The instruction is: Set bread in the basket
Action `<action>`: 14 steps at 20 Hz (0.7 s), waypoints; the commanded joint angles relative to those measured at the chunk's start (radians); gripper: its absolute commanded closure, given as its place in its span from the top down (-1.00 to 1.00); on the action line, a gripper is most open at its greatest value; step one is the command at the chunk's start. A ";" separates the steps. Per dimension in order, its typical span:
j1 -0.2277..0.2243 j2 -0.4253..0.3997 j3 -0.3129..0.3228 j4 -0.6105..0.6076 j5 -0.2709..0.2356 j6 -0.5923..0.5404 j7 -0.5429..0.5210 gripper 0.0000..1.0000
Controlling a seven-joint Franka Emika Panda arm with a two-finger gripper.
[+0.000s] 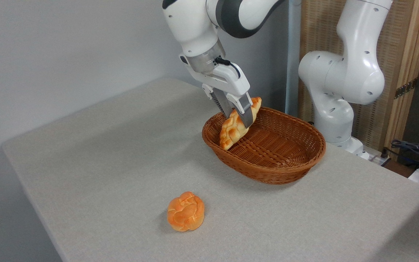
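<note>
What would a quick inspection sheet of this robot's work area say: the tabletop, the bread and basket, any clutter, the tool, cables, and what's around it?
Surface: grey table, bare but for three items.
Job's things: braided loaf held tilted, lower tip down inside the wicker basket at its left end; whether it touches the bottom cannot be told.
Clutter: round orange bun on the table in front of the basket, apart from it.
Grippers: tool shut on the loaf, over the basket's left rim.
Cables: dark bundle off the table at the right edge.
Surroundings: plain wall left, wooden screen behind the arm's base.
</note>
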 commanded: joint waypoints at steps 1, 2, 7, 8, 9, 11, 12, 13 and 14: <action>-0.007 -0.008 0.024 0.027 -0.007 0.002 -0.002 1.00; -0.008 -0.009 0.024 0.030 -0.007 -0.001 -0.001 1.00; -0.008 -0.006 0.024 0.032 -0.004 -0.004 -0.001 1.00; -0.008 -0.005 0.024 0.030 -0.004 -0.004 -0.001 1.00; -0.008 -0.002 0.024 0.030 -0.004 -0.004 -0.001 1.00; -0.010 -0.003 0.024 0.032 -0.004 -0.004 -0.001 1.00; -0.010 -0.005 0.026 0.044 -0.004 -0.004 -0.001 1.00; -0.008 -0.003 0.027 0.074 -0.004 -0.004 -0.001 1.00; -0.008 -0.002 0.044 0.105 -0.002 -0.004 0.001 1.00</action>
